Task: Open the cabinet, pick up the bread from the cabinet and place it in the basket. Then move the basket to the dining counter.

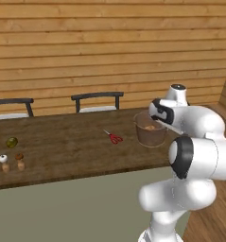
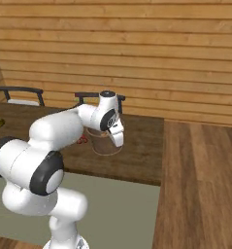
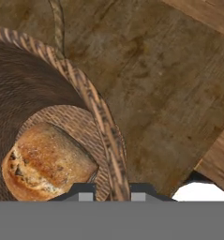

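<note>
Holding the basket (image 3: 62, 93) by its woven rim, our jaws (image 3: 112, 196) are clenched on the wall: in the hand view one dark tip sits inside the rim and the other just outside it. The basket stands upright on the dining bench (image 1: 62, 146), near its right end, with the gripper coming down onto its top edge from above. So the basket's body lies below and to the inner side of the jaws, and we judge that any release has to go straight up off the rim, not sideways.

The bread (image 3: 43, 161) lies in the bottom of the basket, a rough, crusty orange-brown lump with darker flecks, its long axis slanting across the round base. The basket is brown wicker, bucket-shaped, with a twisted cord rim and a thin loop handle at its side. The bench top is dark, streaked wooden plank above a plain pale front.

Further left on the bench lie red scissors (image 1: 115, 137), well apart from the basket.
</note>
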